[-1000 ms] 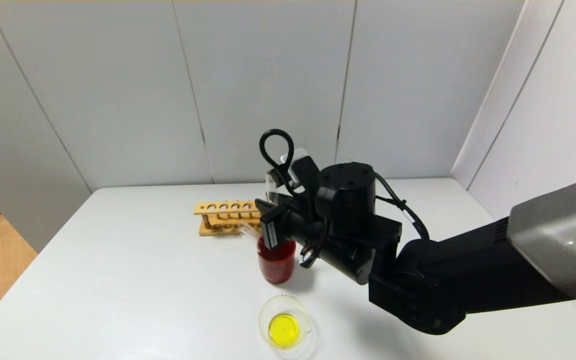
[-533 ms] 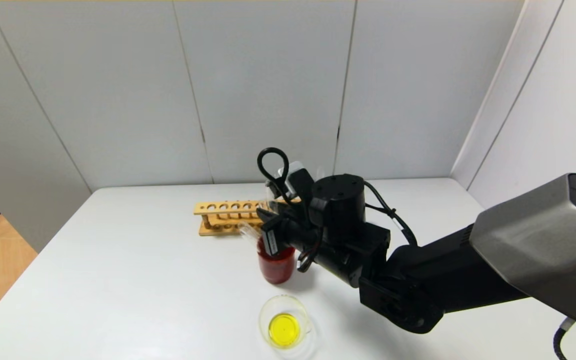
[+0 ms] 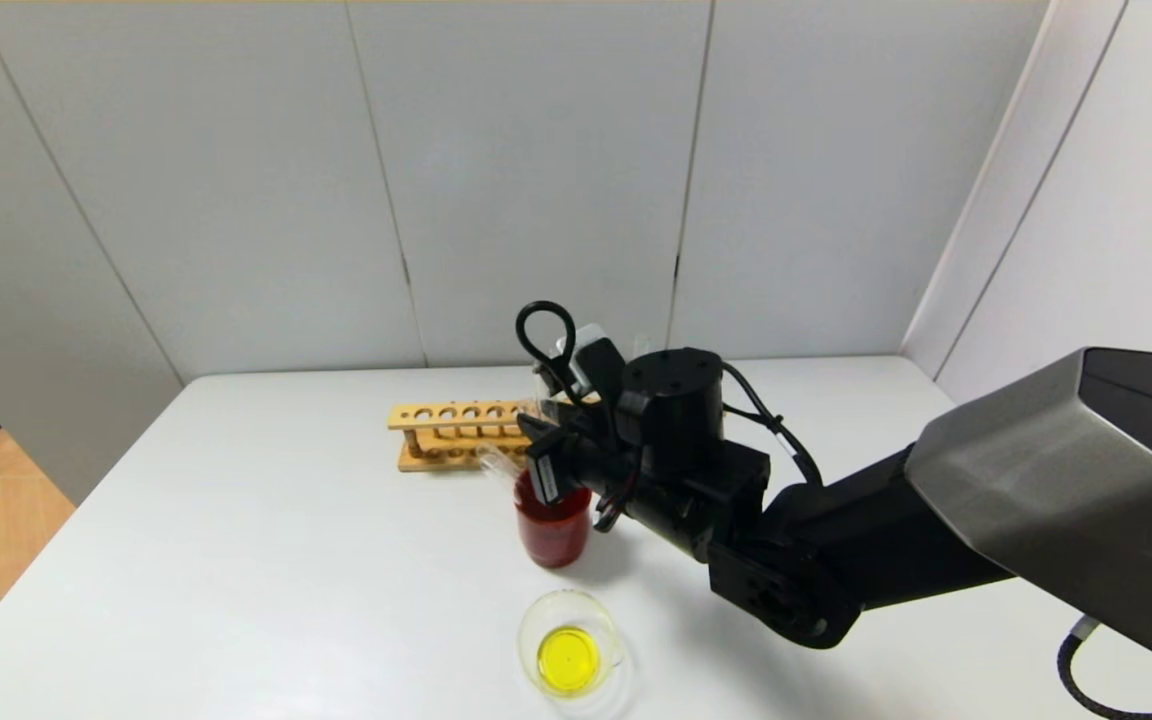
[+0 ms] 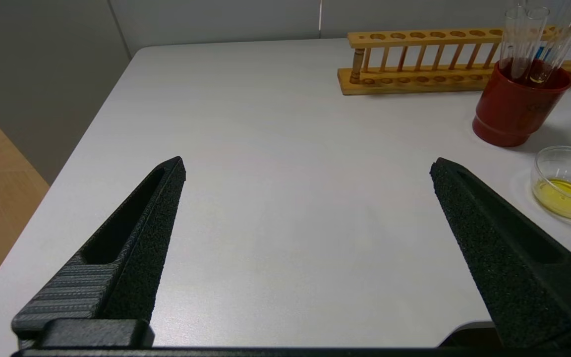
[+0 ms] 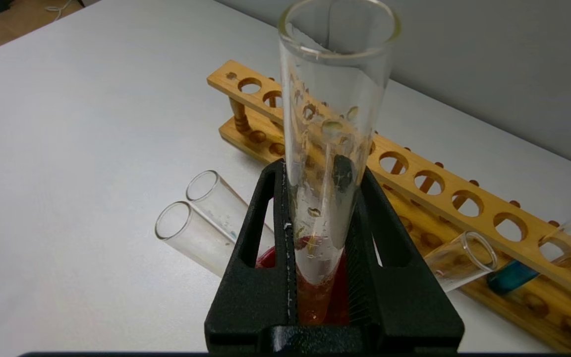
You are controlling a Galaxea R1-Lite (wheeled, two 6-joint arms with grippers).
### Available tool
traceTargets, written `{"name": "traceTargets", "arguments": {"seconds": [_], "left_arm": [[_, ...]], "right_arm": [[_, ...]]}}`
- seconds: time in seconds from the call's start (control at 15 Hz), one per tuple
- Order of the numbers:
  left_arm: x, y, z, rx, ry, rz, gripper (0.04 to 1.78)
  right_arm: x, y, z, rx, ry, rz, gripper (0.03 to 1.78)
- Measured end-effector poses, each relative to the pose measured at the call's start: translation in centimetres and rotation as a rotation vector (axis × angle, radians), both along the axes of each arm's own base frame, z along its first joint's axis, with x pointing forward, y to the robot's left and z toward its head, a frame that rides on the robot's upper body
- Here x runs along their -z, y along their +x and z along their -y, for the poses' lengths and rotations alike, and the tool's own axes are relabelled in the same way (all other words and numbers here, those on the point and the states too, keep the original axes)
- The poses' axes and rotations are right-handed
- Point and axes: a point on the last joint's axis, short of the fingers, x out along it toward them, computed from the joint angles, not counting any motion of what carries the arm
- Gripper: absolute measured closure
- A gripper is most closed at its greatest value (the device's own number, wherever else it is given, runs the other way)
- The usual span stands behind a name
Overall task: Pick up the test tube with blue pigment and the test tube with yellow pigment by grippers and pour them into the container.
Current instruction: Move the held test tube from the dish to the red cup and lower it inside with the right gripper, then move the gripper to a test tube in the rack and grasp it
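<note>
My right gripper (image 3: 539, 462) is shut on a clear test tube (image 5: 332, 148) that has yellowish droplets inside and no liquid column. I hold it upright with its base down in the red beaker (image 3: 553, 530). The same grip shows in the right wrist view (image 5: 321, 171). No tube with a yellow column is in view. The test tube with blue pigment (image 5: 508, 276) leans in the wooden rack (image 5: 414, 168). The container (image 3: 528, 640) stands in front of the red beaker with yellow liquid in it. My left gripper (image 4: 308, 166) is open and empty above the table's left part.
Three other empty clear tubes (image 5: 191, 233) lean in the red beaker (image 4: 513, 111). The wooden rack (image 3: 446, 435) lies just behind it. The container (image 4: 568, 161) also shows in the left wrist view. The table's left edge (image 4: 92, 124) drops to the floor.
My right arm has drawn leftward and slightly down, lowering the held tube a little deeper into the red beaker. The container and rack have not moved.
</note>
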Motion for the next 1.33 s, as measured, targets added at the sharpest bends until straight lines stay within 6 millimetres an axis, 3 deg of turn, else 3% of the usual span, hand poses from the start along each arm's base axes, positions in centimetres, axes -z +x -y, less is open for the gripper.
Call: {"name": "traceTargets", "arguments": {"seconds": [0.73, 0.93, 1.13, 1.33], "left_arm": [[0.00, 0.00, 0.00, 0.000, 0.000, 0.000, 0.07], [0.00, 0.00, 0.00, 0.000, 0.000, 0.000, 0.07], [0.00, 0.00, 0.00, 0.000, 0.000, 0.000, 0.07], [0.00, 0.00, 0.00, 0.000, 0.000, 0.000, 0.07]], "right_arm": [[0.74, -0.05, -0.28, -0.048, -0.046, 0.038, 1.38], [0.91, 0.05, -0.23, -0.044, -0.049, 0.036, 1.10], [0.96, 0.14, -0.16, -0.037, -0.049, 0.035, 0.58], [0.76, 0.24, -0.12, -0.032, -0.042, 0.039, 0.23]]}}
